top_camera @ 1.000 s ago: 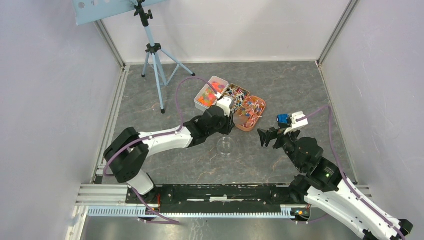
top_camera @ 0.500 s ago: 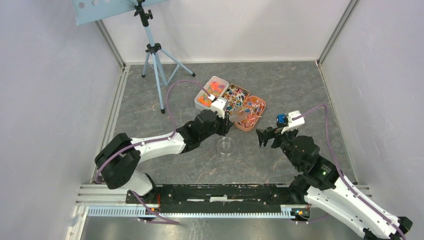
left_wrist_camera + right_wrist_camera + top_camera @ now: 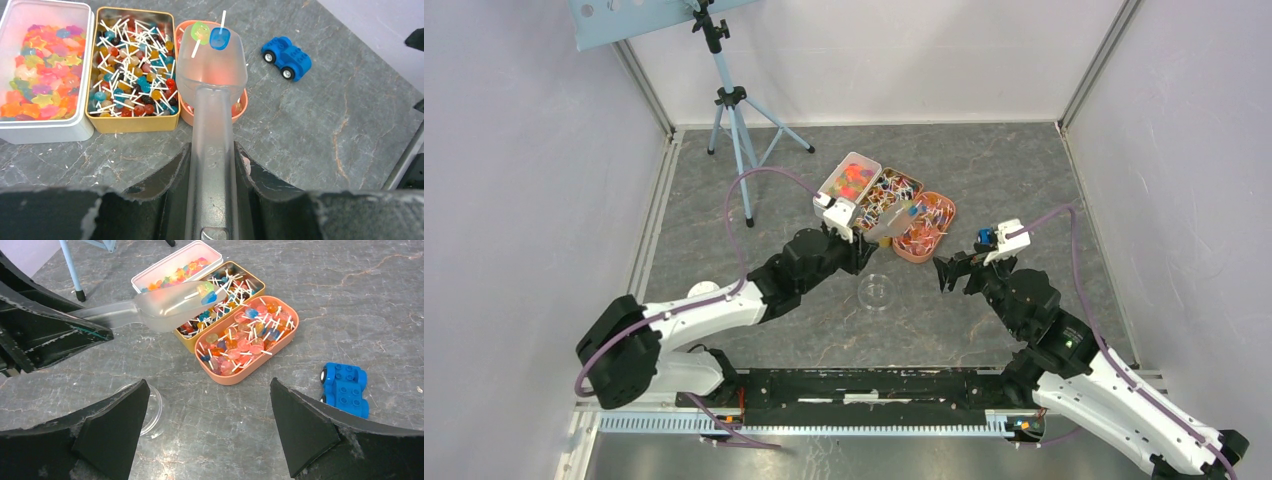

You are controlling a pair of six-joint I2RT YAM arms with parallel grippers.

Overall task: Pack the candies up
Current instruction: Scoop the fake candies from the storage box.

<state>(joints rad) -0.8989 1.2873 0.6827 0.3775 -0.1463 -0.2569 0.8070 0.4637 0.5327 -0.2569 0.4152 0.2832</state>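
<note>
My left fingers (image 3: 160, 175) are clamped on the handle of a clear scoop (image 3: 212, 65). Two lollipops (image 3: 219, 38), green and blue, sit at its tip, well ahead of them, above the orange tray (image 3: 226, 381). More candies (image 3: 132, 65) fill containers toward the table's (image 3: 1024, 170) far edge. My right fingers (image 3: 115, 425) stand wide apart.

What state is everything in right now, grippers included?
left gripper, shut on the scoop handle
scoop, raised, carrying a green lollipop and a blue lollipop
white box, open, full of star candies
gold tin, open, full of lollipops
orange tin, open, full of lollipops
clear dish, on the table, looks empty
blue toy car, upright on its wheels
right gripper, open, holding nothing
</note>
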